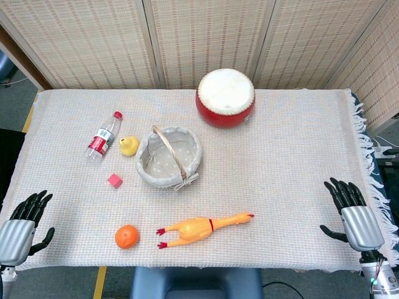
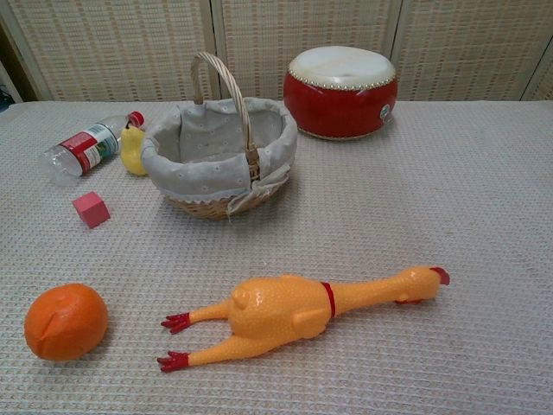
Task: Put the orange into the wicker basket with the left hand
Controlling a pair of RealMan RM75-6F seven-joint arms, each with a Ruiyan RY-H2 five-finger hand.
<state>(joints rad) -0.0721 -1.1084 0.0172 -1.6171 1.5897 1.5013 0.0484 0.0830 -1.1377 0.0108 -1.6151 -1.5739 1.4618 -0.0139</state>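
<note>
Fingers (image 1: 31, 204) of the left hand (image 1: 19, 227): dark, spread apart, holding nothing; hand sits at the near left corner of the worktop (image 1: 280, 162), seen in the head view only. Fingers (image 1: 343, 190) of the right hand (image 1: 356, 219): likewise spread and empty, at the near right edge, well apart from every item.

Orange (image 1: 126, 237): resting on the woven cloth near the front edge, to the right of the left hand and not touched by it; in the chest view it lies at the lower left.

Rubber chicken (image 1: 202, 228): yellow-orange, red feet and comb, lying flat just beside the orange on its right, feet toward the orange, head pointing away to the right.

Wicker basket (image 1: 168, 157): grey dotted cloth lining, upright hoop handle, nothing visible inside; stands near the middle of the worktop, beyond the orange and apart from it.

Red block (image 1: 115, 180): small cube, between the orange and the basket, to the basket's left.

Yellow toy (image 1: 128, 146): small, pear-like, just beside the basket's left rim.

Plastic bottle (image 1: 103, 137): clear, red cap and red label, lying on its side, left of the yellow toy.

Drum (image 1: 225, 98): red body, pale skin on top, at the far side, behind and right of the basket.

Woven screen panels (image 1: 206, 37): backing the far edge.
</note>
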